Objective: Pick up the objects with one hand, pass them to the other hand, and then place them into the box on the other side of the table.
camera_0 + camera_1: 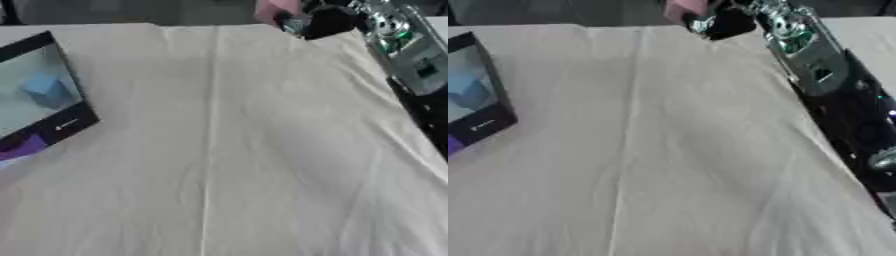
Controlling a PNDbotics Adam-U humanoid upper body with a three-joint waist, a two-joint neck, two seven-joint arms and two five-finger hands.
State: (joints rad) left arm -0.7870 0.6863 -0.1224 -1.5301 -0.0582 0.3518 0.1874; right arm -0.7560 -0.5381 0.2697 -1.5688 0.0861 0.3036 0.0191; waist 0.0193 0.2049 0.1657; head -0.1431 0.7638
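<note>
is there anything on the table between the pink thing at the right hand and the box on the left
Nothing visible. The right hand is at the pink object by the table's far edge, and only bare cream cloth lies between there and the black-rimmed box at the left edge, which already holds a blue block.

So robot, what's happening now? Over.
Right hand up at far edge beside a pink thing, fingers unclear. Left hand out of view. Box at left holds a blue block. Cloth between.

Not much going on besides a pale beige cloth (227,150) draped over the whole surface, with long creases running front to back. Past its far edge, just a dark, blurry background strip (131,11).
</note>
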